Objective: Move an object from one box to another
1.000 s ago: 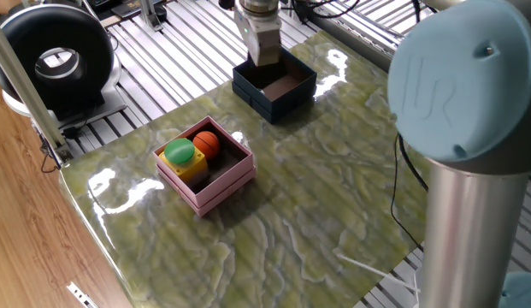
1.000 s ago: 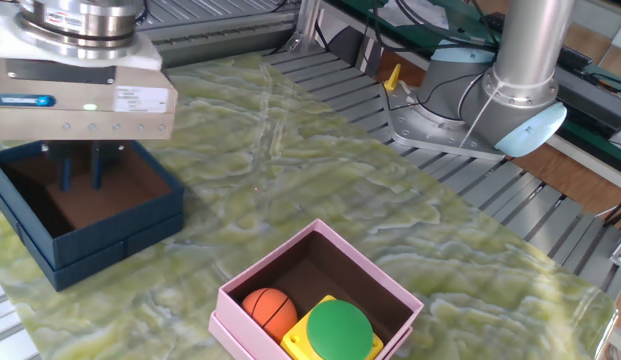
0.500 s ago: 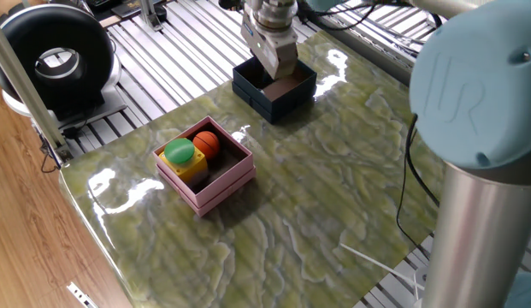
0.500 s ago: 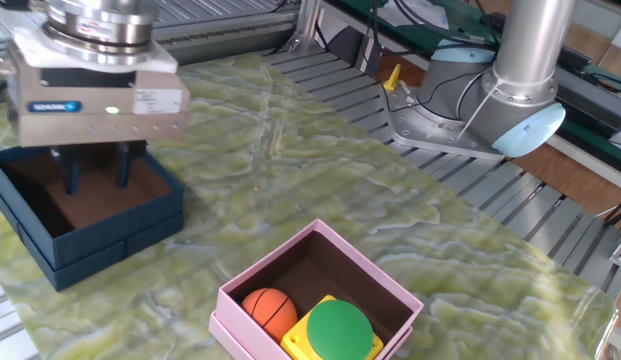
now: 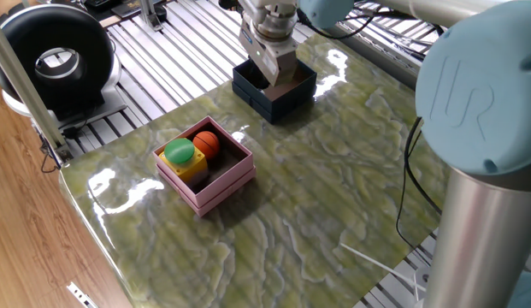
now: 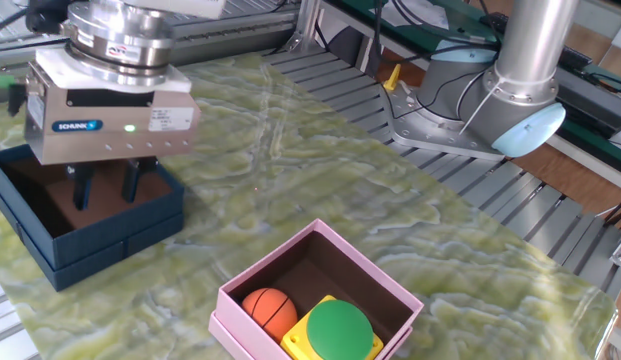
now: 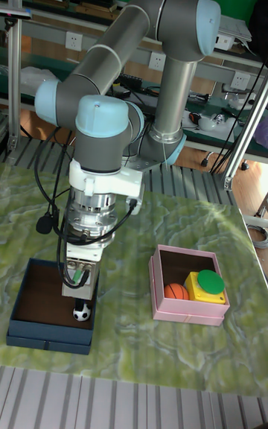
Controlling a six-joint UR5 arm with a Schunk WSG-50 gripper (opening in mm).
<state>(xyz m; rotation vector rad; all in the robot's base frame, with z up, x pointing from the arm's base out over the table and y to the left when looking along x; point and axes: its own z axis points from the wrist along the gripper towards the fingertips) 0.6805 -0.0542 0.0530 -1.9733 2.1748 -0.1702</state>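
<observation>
Starting nearest in one fixed view: pink box (image 5: pixel 215 190) unchanged from a second ago, with orange ball (image 5: pixel 206 143) and green-capped yellow block (image 5: pixel 181 156) inside, side by side and touching. Farther off, at about 1 o'clock from it, navy box (image 5: pixel 278 104) in the same spot on the table.

Changed since a second ago: gripper (image 6: pixel 105 192) shifted across the navy box, drifting toward 4 o'clock in the other fixed view, body turned a little, tips down inside the walls. Looks like lining up for a pick, not yet a grasp; transfer judged barely begun.

Tool: fingers (image 6: pixel 133 180) apart with a clear gap, nothing seen between them in the other fixed view. Tips close over the brown floor; contact with floor cannot be told.

Task's thing: small black-and-white ball (image 7: pixel 82 313), seen only in the tall fixed view, resting on the navy box floor against its near wall, at 6 o'clock just below the fingertips. Touching or not, too small to tell. Hidden behind the gripper body or box walls elsewhere.
</observation>
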